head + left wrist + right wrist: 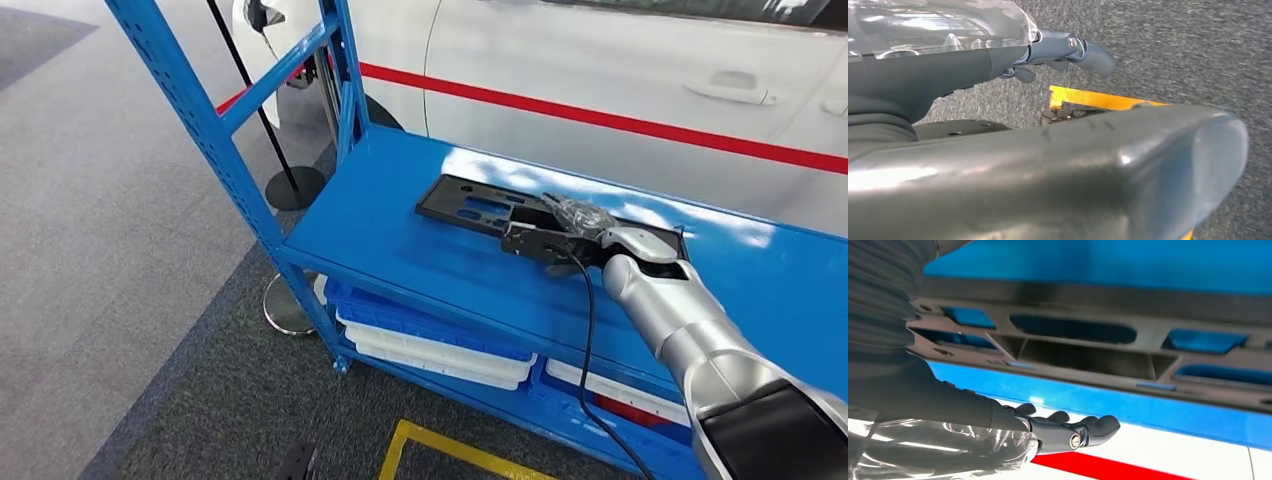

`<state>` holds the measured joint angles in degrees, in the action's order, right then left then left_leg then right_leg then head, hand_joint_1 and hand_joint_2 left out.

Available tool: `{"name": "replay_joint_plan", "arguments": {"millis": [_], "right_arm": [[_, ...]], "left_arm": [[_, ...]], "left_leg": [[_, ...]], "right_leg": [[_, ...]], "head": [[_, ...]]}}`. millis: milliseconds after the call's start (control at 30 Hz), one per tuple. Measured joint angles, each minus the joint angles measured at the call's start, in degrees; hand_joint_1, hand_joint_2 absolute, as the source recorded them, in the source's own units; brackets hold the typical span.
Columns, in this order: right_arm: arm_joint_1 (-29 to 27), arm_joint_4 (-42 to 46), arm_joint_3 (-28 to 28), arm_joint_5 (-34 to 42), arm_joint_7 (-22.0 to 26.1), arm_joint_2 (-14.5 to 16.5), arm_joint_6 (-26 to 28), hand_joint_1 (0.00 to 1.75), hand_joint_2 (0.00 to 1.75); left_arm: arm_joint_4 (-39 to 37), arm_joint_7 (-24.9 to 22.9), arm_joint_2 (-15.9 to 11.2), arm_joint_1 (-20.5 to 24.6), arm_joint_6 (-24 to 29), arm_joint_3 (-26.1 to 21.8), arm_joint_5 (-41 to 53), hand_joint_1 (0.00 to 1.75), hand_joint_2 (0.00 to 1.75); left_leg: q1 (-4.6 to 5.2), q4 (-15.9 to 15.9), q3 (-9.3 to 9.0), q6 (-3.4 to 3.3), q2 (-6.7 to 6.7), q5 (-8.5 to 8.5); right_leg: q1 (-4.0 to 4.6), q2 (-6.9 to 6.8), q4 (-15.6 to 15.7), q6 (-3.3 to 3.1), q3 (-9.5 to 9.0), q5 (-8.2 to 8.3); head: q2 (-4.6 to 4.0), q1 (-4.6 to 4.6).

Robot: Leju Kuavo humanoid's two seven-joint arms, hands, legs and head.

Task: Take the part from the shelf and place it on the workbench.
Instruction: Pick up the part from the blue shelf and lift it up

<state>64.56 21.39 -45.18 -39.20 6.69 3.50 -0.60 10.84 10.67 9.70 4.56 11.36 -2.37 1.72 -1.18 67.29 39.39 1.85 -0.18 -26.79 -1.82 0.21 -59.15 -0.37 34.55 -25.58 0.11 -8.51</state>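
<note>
A flat black plastic part [475, 208] with several cut-outs lies on the top board of the blue shelf [390, 235]. My right hand [555, 240] reaches in over the part's near edge. In the right wrist view that hand [948, 405] has its dark fingers [1073, 431] stretched out straight beside the part [1073, 347], and nothing lies between them. My left hand [1058, 165] hangs over grey carpet, thumb and fingers [1083, 50] apart, holding nothing.
A white car with a red barrier belt in front of it stands right behind the shelf. White and blue trays [440, 350] fill the lower level. A black pole on a round base [295, 185] stands at the shelf's left. Yellow tape [440, 450] marks the floor.
</note>
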Motion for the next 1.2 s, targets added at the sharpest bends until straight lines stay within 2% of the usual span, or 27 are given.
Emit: {"name": "replay_joint_plan", "arguments": {"millis": [67,100,133,200,233,267,300,333,467,600,733,800,900,933,1033,1200], "right_arm": [[-0.25,0.01,0.00,-0.01,0.02,0.01,-0.03,0.00,1.75],[-0.40,0.01,0.00,-0.01,0.02,0.00,-0.03,0.00,1.75],[-0.50,0.02,0.00,-0.01,0.02,0.00,-0.04,0.00,1.75],[-0.49,0.05,0.00,-0.01,0.02,0.01,-0.04,0.00,1.75],[-0.42,0.07,0.00,0.00,0.02,0.00,-0.04,0.00,1.75],[-0.38,0.09,0.00,0.00,0.02,-0.02,-0.06,0.00,1.75],[-0.42,0.12,-0.01,-0.01,0.02,-0.03,-0.08,0.00,1.75],[-0.48,0.17,-0.01,-0.02,0.02,-0.02,-0.09,0.00,1.75],[-0.48,0.34,-0.02,-0.05,0.05,-0.01,-0.10,0.00,1.75],[-0.47,0.36,-0.02,-0.05,0.09,-0.01,-0.08,0.00,1.75],[-0.79,0.34,-0.13,-0.61,0.09,-0.01,-0.08,0.00,0.00],[-1.16,0.34,-0.30,-0.78,0.11,-0.01,0.04,0.00,0.00],[-1.82,0.34,-0.47,-0.89,0.16,-0.01,0.52,0.00,1.31],[-2.01,0.34,-0.48,-0.93,0.16,-0.01,0.72,0.44,1.75],[-2.40,0.34,-0.48,-0.89,0.10,-0.01,1.30,1.75,1.75],[-2.76,0.34,-0.48,-0.45,-0.07,-0.18,1.22,1.75,1.75]], "left_arm": [[0.00,-0.21,0.00,-0.05,-0.43,-0.01,-0.03,0.00,0.00],[-0.01,-0.27,0.00,-0.11,-0.54,-0.01,-0.04,0.00,0.00],[-0.01,-0.31,0.00,-0.16,-0.60,-0.01,-0.04,0.00,0.00],[0.00,-0.35,-0.02,-0.18,-0.64,-0.01,-0.04,0.00,0.00],[0.00,-0.37,-0.05,-0.16,-0.64,-0.03,-0.04,0.00,0.00],[-0.01,-0.37,-0.09,-0.11,-0.65,-0.04,-0.04,0.00,0.00],[-0.01,-0.37,-0.10,-0.10,-0.66,-0.06,-0.04,0.00,0.00],[-0.02,-0.38,-0.09,-0.11,-0.66,-0.08,-0.04,0.00,0.00],[-0.02,-0.36,-0.04,-0.15,-0.09,-0.10,0.08,0.00,0.00],[-0.02,-0.50,0.01,-0.04,0.57,-0.10,0.26,0.00,0.00],[-0.02,-0.86,0.10,-0.03,1.14,-0.10,0.48,0.00,0.00],[-0.02,-0.99,0.12,-0.01,1.69,-0.09,0.80,0.00,0.00],[-0.02,-1.32,0.13,0.05,2.55,-0.03,1.47,0.00,0.00],[-0.02,-1.45,0.13,0.07,2.69,-0.01,1.54,0.00,0.00],[-0.02,-1.78,0.13,0.14,2.81,0.09,1.84,0.00,0.00],[-0.02,-2.18,0.13,0.32,3.19,0.17,2.39,0.00,0.00]], "left_leg": [[0.00,6.45,4.13,0.06,0.01,-2.71],[0.05,7.51,5.28,-0.12,0.01,-2.88],[0.16,6.42,5.37,-0.49,0.00,-1.74],[0.72,-1.16,2.82,-1.85,-0.03,3.32],[1.09,-4.76,1.44,-2.56,0.01,5.12],[1.44,-7.47,0.30,-3.16,0.01,6.16],[1.75,-8.61,-0.21,-3.52,0.01,6.38],[1.92,-8.82,-0.44,-3.57,0.01,6.20],[1.77,-9.79,-1.07,-2.71,-0.18,6.69],[1.83,-9.74,-1.08,-3.12,-0.25,6.30],[1.87,-9.71,-1.08,-3.36,-0.25,6.23],[1.90,-9.70,-1.08,-3.48,-0.25,6.27],[1.93,-9.68,-1.08,-3.60,-0.25,6.35],[1.93,-9.68,-1.08,-3.63,-0.25,6.37],[1.93,-9.66,-1.09,-3.69,-0.24,6.42],[1.93,-9.65,-1.11,-3.71,-0.24,6.44]], "right_leg": [[0.38,0.08,0.01,-0.40,-0.65,-0.68],[0.62,0.14,0.01,-0.51,-1.06,-1.05],[0.87,0.20,0.01,-0.59,-1.55,-1.44],[1.29,0.30,0.07,-0.68,-2.72,-2.31],[1.42,0.32,0.17,-0.63,-3.17,-2.65],[1.39,0.35,0.28,-0.45,-3.38,-2.93],[1.26,0.37,0.41,-0.16,-3.46,-3.14],[1.17,0.40,0.57,0.14,-3.53,-3.24],[1.19,0.28,1.02,0.42,-4.02,-3.10],[1.14,0.20,1.98,0.73,-4.63,-3.51],[1.12,0.16,2.24,0.83,-4.70,-3.46],[1.10,0.13,2.28,0.96,-4.71,-3.38],[1.08,0.13,2.30,1.15,-4.70,-3.26],[1.07,0.13,2.30,1.19,-4.70,-3.23],[1.08,0.13,2.30,1.26,-4.70,-3.19],[1.08,0.13,2.29,1.28,-4.70,-3.17]], "head": [[0.00,-0.01],[0.00,-0.01],[0.00,-0.01],[0.00,0.00],[0.00,0.01],[0.00,0.01],[0.00,0.01],[0.01,0.01],[0.00,0.01],[0.00,0.01],[0.00,0.01],[0.00,0.01],[0.00,0.01],[0.00,0.01],[0.00,0.01],[0.00,0.01]]}}
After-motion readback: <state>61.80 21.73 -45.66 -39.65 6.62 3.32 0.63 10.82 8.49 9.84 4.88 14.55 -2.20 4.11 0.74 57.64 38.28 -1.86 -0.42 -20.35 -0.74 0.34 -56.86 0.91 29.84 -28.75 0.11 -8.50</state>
